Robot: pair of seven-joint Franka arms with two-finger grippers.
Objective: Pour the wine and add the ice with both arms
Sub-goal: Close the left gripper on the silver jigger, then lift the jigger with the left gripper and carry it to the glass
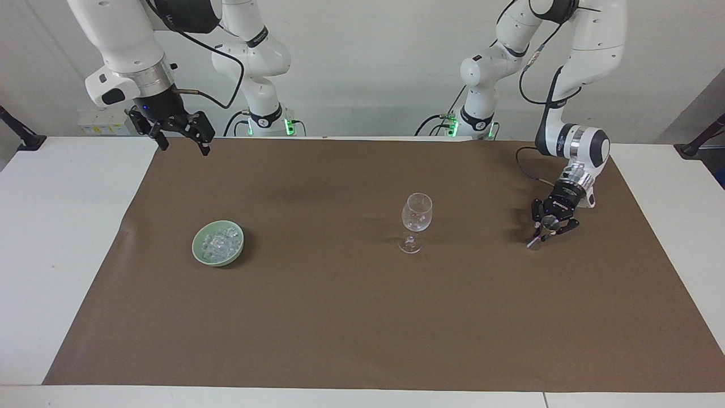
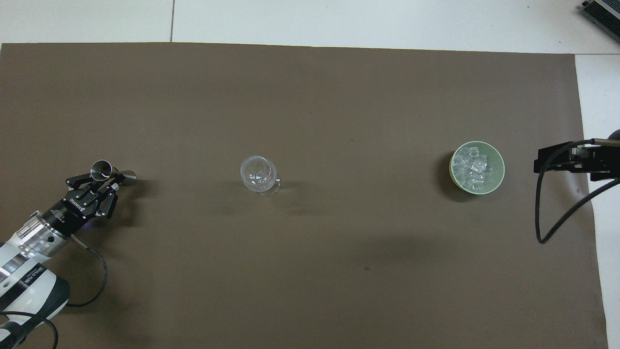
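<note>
ice (image 2: 475,167) in bowl (image 2: 499,165), wine glass (image 1: 416,222) mid-mat (image 1: 340,317)

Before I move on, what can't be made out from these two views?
- Whether the metal jigger holds any liquid: too small in both views, and the left gripper, shut on it, covers its waist.
- Right gripper: cut off by the overhead view's edge.
- Whether the wine glass is empty: clear glass, reflections only.
</note>
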